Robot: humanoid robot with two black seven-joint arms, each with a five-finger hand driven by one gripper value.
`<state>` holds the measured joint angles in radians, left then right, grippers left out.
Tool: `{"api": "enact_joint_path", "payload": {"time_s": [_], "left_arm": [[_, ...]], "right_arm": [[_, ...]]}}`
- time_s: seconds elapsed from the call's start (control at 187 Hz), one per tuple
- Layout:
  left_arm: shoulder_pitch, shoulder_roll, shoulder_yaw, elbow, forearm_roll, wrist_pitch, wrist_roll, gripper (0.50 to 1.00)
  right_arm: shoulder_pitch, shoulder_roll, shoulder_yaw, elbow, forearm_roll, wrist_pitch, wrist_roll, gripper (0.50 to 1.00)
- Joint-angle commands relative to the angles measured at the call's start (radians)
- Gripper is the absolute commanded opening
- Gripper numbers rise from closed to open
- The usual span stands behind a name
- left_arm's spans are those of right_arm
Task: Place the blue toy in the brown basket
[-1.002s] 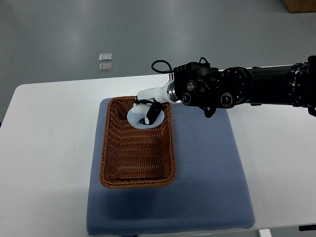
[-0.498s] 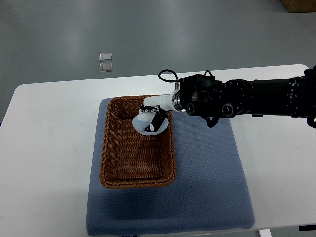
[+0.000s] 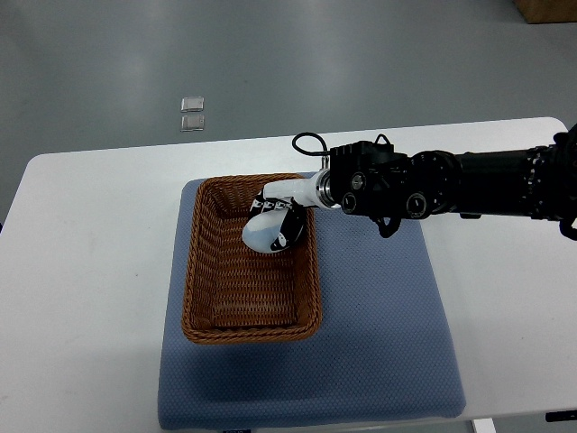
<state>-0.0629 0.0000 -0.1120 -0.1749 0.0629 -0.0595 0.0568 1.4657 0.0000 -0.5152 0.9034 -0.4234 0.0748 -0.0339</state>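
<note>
The brown wicker basket [image 3: 207,280] lies on a blue mat [image 3: 379,334] on the white table. My right arm comes in from the right, black, ending in a white hand [image 3: 278,216] over the basket's far right corner. The fingers are curled around a pale blue-white rounded toy [image 3: 261,233]. The toy is inside the basket's rim, at its far end. I cannot tell whether it touches the basket floor. The left arm does not show.
The white table [image 3: 90,271] reaches beyond the mat on both sides. Two small clear packets [image 3: 192,114] lie on the grey floor past the table. A brown box corner [image 3: 545,9] shows at the top right.
The right hand has drawn a little toward me and lower, carrying the toy from above the basket's far rim to deeper inside the basket. The toy has tilted.
</note>
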Motion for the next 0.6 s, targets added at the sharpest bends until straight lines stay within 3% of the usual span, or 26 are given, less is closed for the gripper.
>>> {"api": "enact_joint_path", "payload": {"time_s": [0.0,0.375,0.595], "left_arm": [[0.000,0.000,0.000,0.000,0.000,0.000,0.000,1.000],[0.000,0.000,0.000,0.000,0.000,0.000,0.000,1.000],[0.000,0.000,0.002,0.000,0.000,0.000,0.000,1.000]], "right_arm": [[0.005,0.000,0.043,-0.008,0.005,0.006,0.000,0.838],[0.036,0.000,0.136,-0.006,0.006,0.011,0.002,0.856],[0.030,-0.015,0.308,-0.008,0.009,0.008,0.040,0.856]]}}
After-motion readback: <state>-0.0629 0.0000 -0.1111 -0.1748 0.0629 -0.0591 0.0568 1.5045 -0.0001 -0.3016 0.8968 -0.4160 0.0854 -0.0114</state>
